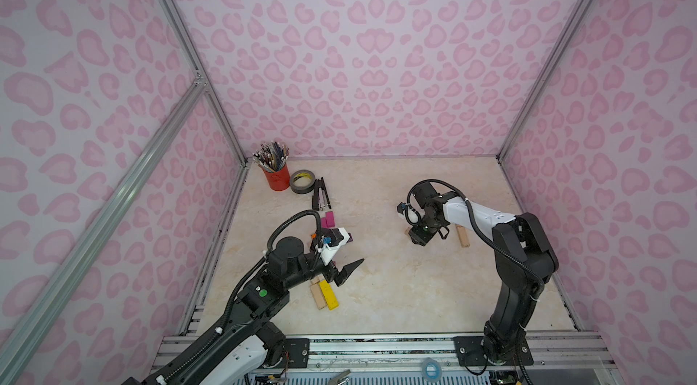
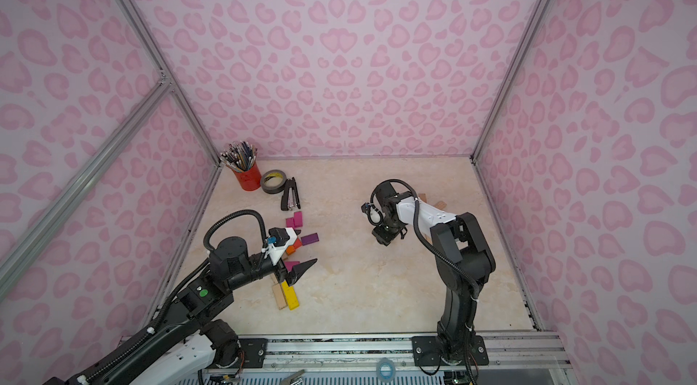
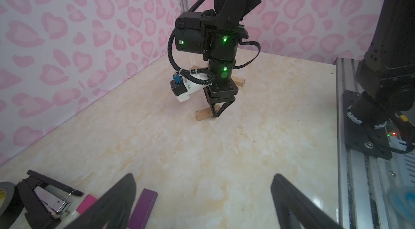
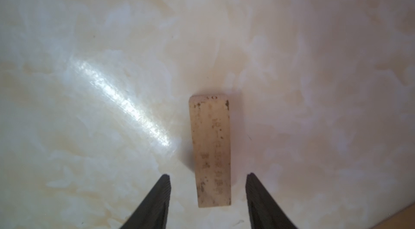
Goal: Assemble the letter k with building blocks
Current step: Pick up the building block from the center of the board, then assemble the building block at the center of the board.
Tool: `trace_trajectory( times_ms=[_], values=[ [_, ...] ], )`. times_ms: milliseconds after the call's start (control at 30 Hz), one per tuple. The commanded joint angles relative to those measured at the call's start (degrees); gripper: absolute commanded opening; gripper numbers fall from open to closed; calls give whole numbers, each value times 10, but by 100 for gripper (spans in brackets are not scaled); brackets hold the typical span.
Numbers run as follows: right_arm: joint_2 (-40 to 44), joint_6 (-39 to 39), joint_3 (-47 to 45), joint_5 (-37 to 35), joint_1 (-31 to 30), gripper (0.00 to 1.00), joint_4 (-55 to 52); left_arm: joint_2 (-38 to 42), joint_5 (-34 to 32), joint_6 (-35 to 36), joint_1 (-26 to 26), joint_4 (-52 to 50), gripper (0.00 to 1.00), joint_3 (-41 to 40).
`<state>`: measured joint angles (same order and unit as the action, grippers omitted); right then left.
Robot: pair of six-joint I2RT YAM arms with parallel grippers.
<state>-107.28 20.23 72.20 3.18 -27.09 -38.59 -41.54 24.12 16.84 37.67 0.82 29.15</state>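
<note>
The building blocks lie in two groups. Near my left arm are a yellow block [image 1: 329, 294], a plain wood one [image 1: 318, 296], a purple one [image 2: 309, 239], magenta ones [image 2: 295, 219] and an orange one [image 2: 290, 250]. My left gripper [image 1: 350, 270] hangs open above the table with nothing between its fingers; the purple block [image 3: 143, 210] lies beside one finger. My right gripper [image 4: 208, 175] points down, open, astride a plain wood block [image 4: 211, 149], with a gap on each side. The left wrist view shows that right gripper [image 3: 216, 113] at the block [image 3: 202, 115].
Another wood block [image 1: 462, 236] lies beside the right arm, and more [image 2: 423, 197] lie behind it. At the back left stand a red pencil cup [image 1: 276, 175], a tape roll [image 1: 301, 181] and a black stapler [image 1: 320, 194]. An aluminium rail [image 1: 377, 345] runs along the front edge.
</note>
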Motion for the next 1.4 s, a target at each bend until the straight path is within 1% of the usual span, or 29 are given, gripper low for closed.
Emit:
trace_trajectory(
  times_ms=[0,367,467,567,633,800,900,967,1000,1033,1133,1233,1367],
  values=[
    [-16,19,7,-3,-1,51,-6,-13,33,-6,-7,20,96,9],
    [-37,48,14,-8,-1,33,-7,-34,41,9,-8,9,95,14],
    [-27,66,10,-5,-1,29,-6,-36,41,11,-8,8,95,17],
    [-3,99,1,8,3,25,-7,-41,49,20,-9,12,95,22],
    [17,125,-7,15,13,23,-8,-49,58,25,-11,16,95,30],
    [69,172,-14,31,68,23,-32,-90,85,53,-11,3,95,70],
    [109,227,-26,17,108,22,-50,-119,108,66,-14,-13,94,101],
    [137,265,-41,7,136,21,-52,-133,141,73,-25,-20,94,116],
    [150,286,-50,-7,152,20,-54,-139,168,73,-35,-22,94,121],
    [161,308,-58,-27,166,19,-54,-144,179,63,-42,-18,94,124],
    [172,331,-65,-50,217,18,-58,-151,180,47,-47,-8,94,120],
    [175,349,-70,-37,261,18,-61,-151,184,43,-48,-2,94,113],
    [167,361,-69,-24,296,18,-56,-158,182,43,-48,-1,94,113]
  ],
)
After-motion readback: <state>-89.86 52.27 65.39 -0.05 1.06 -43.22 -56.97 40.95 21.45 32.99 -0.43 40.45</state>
